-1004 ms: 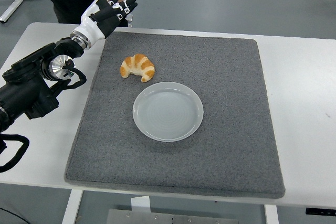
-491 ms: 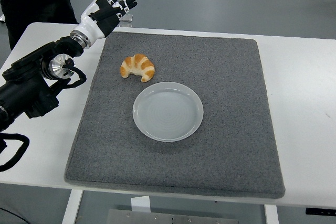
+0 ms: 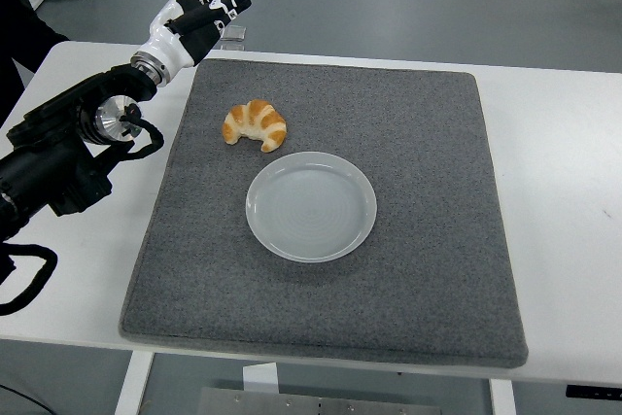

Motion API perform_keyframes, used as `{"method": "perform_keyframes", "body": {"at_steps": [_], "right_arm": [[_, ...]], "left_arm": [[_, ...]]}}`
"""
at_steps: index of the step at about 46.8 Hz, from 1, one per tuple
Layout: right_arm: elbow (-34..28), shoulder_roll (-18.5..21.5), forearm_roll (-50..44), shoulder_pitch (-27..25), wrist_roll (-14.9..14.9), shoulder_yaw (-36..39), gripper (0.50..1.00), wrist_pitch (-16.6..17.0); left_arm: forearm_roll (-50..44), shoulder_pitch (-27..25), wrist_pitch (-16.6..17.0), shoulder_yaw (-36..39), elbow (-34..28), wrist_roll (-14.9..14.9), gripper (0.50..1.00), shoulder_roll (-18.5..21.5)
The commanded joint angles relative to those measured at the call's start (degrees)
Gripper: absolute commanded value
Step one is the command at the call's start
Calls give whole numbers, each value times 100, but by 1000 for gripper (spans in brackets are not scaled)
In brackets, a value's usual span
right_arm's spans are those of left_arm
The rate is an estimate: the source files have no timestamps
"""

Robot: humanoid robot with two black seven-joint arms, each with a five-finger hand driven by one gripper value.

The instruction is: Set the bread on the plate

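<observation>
Our left hand (image 3: 199, 9) drifted slightly up-left, fingers spread wide, empty. Croissant (image 3: 255, 124) likely light, flaky, crushable; we'd pinch thick middle gently, then plate (image 3: 310, 205).

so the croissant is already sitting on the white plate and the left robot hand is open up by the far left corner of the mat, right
Not quite. In the head view the croissant is not on the white plate; it lies on the grey mat just beyond the plate's far left rim. The rest holds: the left robot hand is open, fingers spread, up by the mat's far left corner.
</observation>
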Motion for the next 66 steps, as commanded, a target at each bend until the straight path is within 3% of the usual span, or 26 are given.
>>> {"method": "perform_keyframes", "body": {"at_steps": [1, 22, 30, 43, 54, 60, 66], "right_arm": [[0, 0, 0, 0, 4, 0, 952, -2], [0, 0, 0, 0, 4, 0, 952, -2], [0, 0, 0, 0, 4, 0, 952, -2], [0, 0, 0, 0, -4, 0, 952, -2], [0, 0, 0, 0, 4, 0, 952, -2], [0, 0, 0, 0, 4, 0, 952, 7], [0, 0, 0, 0, 4, 0, 952, 7]], "left_arm": [[-6, 1, -3, 0, 9, 0, 992, 3], [21, -51, 32, 17, -26, 0, 990, 39], [65, -166, 638, 149, -201, 18, 990, 109], [82, -684, 1253, 940, -2064, 88, 990, 1198], [126, -1817, 1324, 2284, -2557, 88, 990, 1919], [872, -2354, 1359, 3277, -2855, 79, 990, 2192], [1900, -2434, 1491, 3831, -3321, 79, 990, 2455]]}}
